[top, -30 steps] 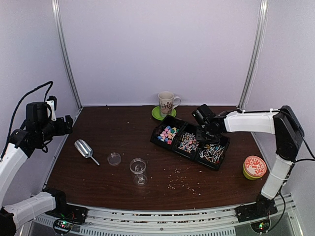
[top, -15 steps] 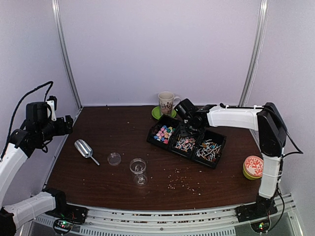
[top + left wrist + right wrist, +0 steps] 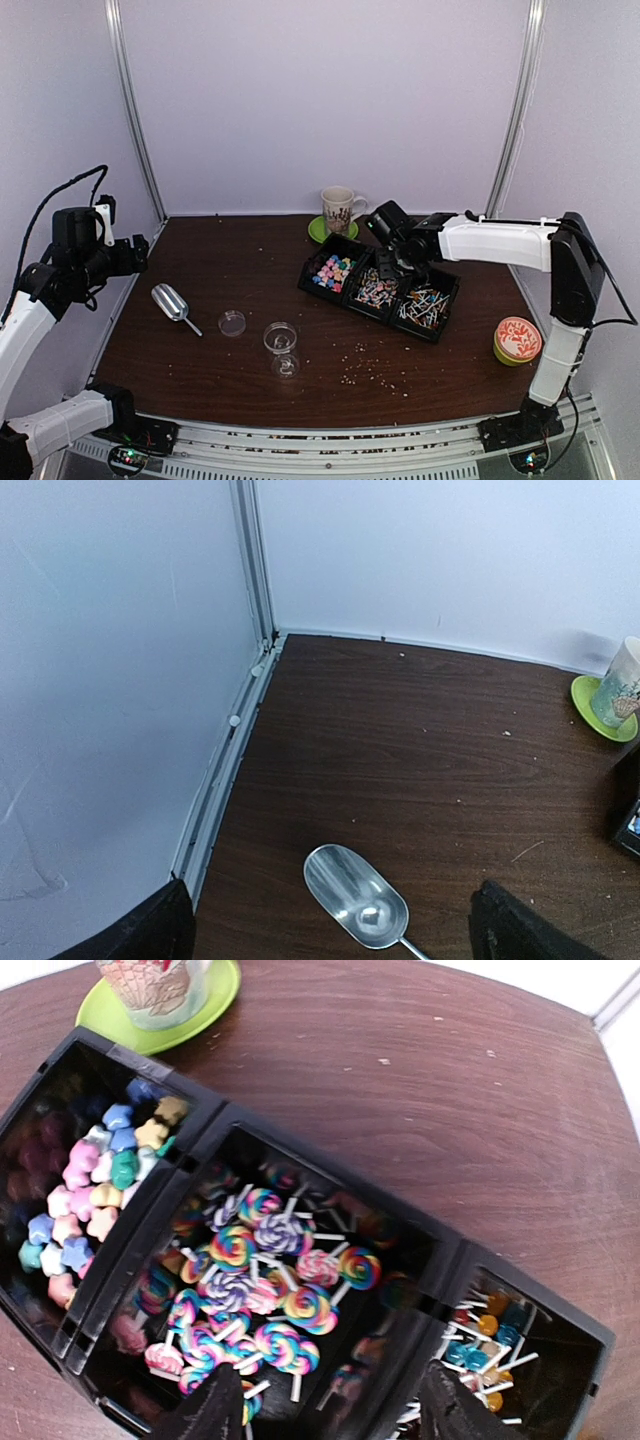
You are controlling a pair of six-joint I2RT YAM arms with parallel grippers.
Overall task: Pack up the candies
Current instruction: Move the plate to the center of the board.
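Black tray (image 3: 215, 1118); pastel pink, blue and yellow star candies (image 3: 92, 1192); rainbow-swirl lollipops (image 3: 235, 1247); lime-green saucer (image 3: 221, 990); dark brown wood-grain bench (image 3: 450, 1090); orange-patterned, green-based tin (image 3: 517, 339).

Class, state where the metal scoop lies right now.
In the top view the scoop lies on the left side of the table, just left of the small clear lid and the clear jar.

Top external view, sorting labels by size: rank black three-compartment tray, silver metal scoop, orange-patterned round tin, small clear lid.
Black three-compartment tray
Silver metal scoop and orange-patterned round tin, too alike to rank
Small clear lid
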